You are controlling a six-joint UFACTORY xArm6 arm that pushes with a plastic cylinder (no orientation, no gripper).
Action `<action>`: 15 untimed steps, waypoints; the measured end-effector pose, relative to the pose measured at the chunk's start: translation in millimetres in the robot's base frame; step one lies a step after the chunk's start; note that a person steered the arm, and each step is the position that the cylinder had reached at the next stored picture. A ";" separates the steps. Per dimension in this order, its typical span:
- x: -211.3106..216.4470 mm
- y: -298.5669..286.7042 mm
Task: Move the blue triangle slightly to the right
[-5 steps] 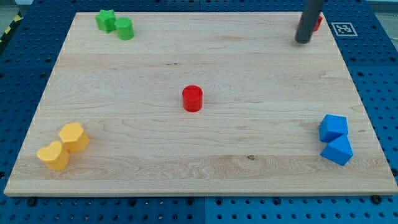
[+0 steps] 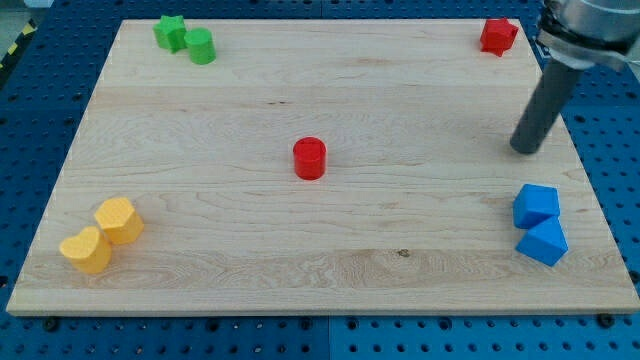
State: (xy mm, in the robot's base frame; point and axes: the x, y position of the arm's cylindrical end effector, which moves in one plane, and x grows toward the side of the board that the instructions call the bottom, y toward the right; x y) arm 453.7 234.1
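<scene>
The blue triangle (image 2: 542, 242) lies near the board's right edge, low in the view. A blue cube (image 2: 536, 205) sits just above it, touching it. My tip (image 2: 524, 150) rests on the board above the blue cube, a short gap away, well above the triangle. The dark rod rises up and to the right out of the view.
A red cylinder (image 2: 310, 158) stands mid-board. A red star (image 2: 498, 36) is at the top right corner. A green star (image 2: 171, 32) and green cylinder (image 2: 200, 46) are top left. Two yellow blocks (image 2: 119, 220) (image 2: 86, 250) sit bottom left. The wooden board's right edge (image 2: 590, 190) is close to the blue blocks.
My tip has moved down the view and slightly right, from beside the red star toward the blue blocks. The red star is now uncovered. No block has moved.
</scene>
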 end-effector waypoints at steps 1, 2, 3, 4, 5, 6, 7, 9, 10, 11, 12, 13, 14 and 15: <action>14.8 -37.1; 25.9 -76.8; 103.8 -76.8; 138.8 -76.8; 136.2 -76.8; 119.2 -76.8; 117.7 -65.1; 119.4 -26.6; 128.6 -40.6; 123.0 -92.8; 75.9 -112.4; 28.9 -104.2; 8.7 -66.5; 8.5 -27.8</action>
State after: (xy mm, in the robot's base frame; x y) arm 462.2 206.3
